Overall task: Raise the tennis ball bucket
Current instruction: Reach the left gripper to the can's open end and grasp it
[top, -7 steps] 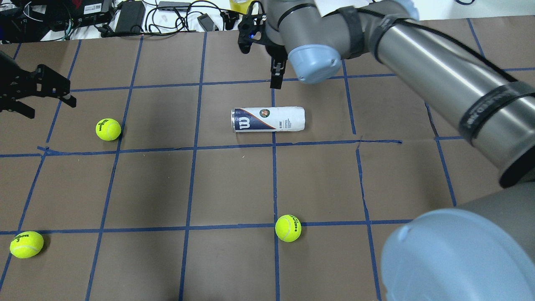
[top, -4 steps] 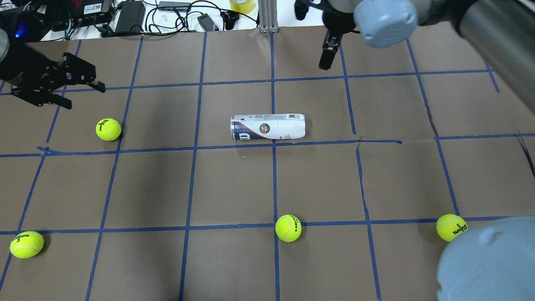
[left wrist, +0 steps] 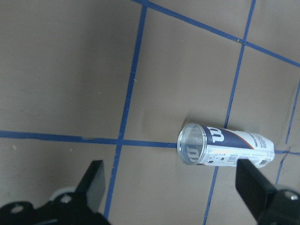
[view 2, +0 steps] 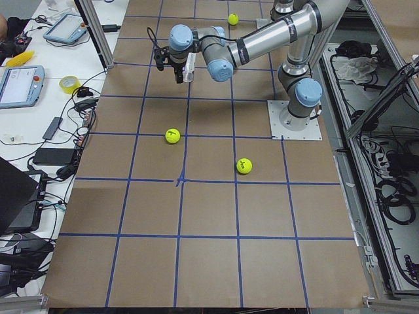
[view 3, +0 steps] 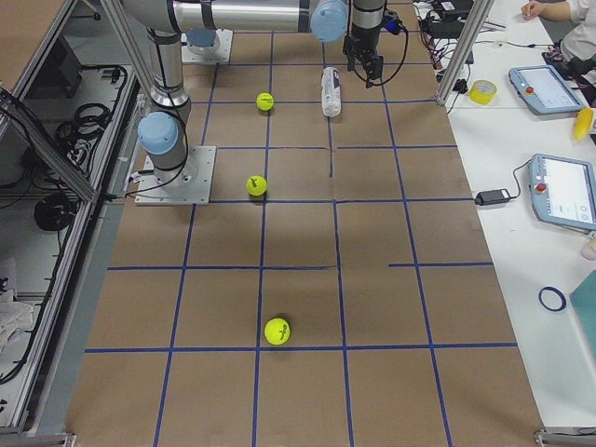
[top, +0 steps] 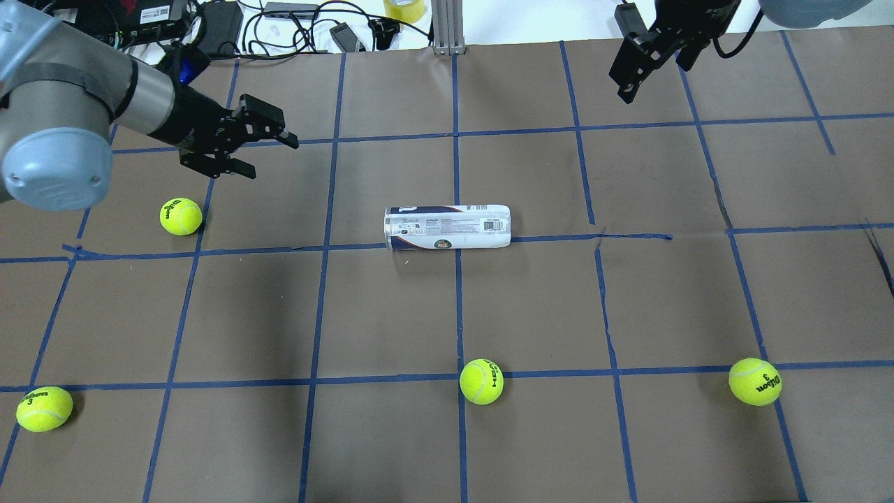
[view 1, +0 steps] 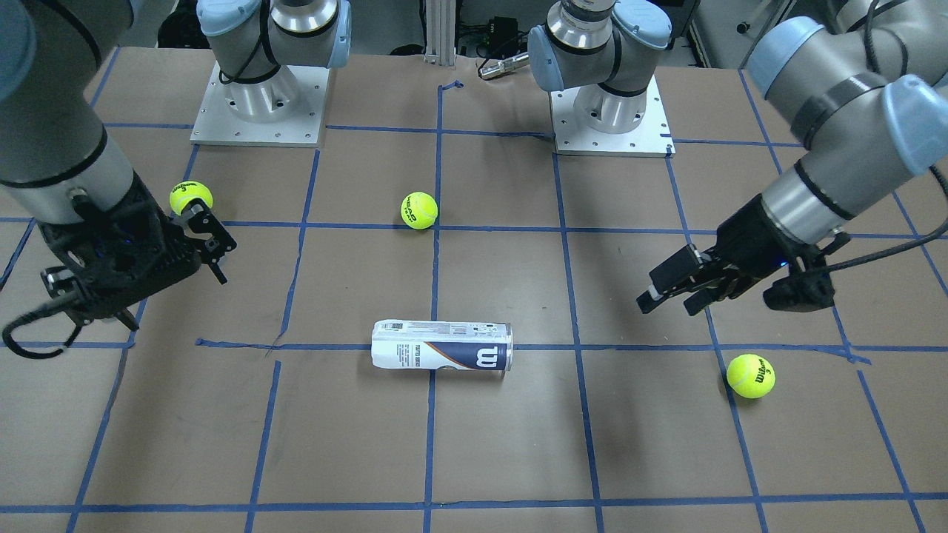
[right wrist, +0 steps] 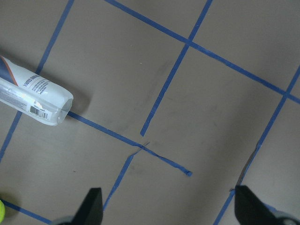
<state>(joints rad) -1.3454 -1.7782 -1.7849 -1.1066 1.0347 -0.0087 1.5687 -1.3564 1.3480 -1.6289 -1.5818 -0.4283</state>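
Note:
The tennis ball bucket (top: 447, 227) lies on its side mid-table, a clear can with a white and navy label. It also shows in the front-facing view (view 1: 442, 356), the left wrist view (left wrist: 225, 145) and the right wrist view (right wrist: 35, 93). My left gripper (top: 274, 161) is open and empty, above the table to the left of the can's open end. It also shows in the front-facing view (view 1: 666, 303). My right gripper (top: 623, 84) is open and empty, far from the can at the far right. It also shows in the front-facing view (view 1: 178, 296).
Several yellow-green tennis balls lie on the brown gridded table (top: 531, 300): one by my left arm (top: 181, 216), one front left (top: 44, 409), one front centre (top: 481, 381), one front right (top: 754, 381). Cables and devices (top: 223, 24) lie beyond the far edge.
My left gripper has moved right, toward the can. My right arm has swung away from above the can to the far right. The can has rolled slightly, turning its W logo away.

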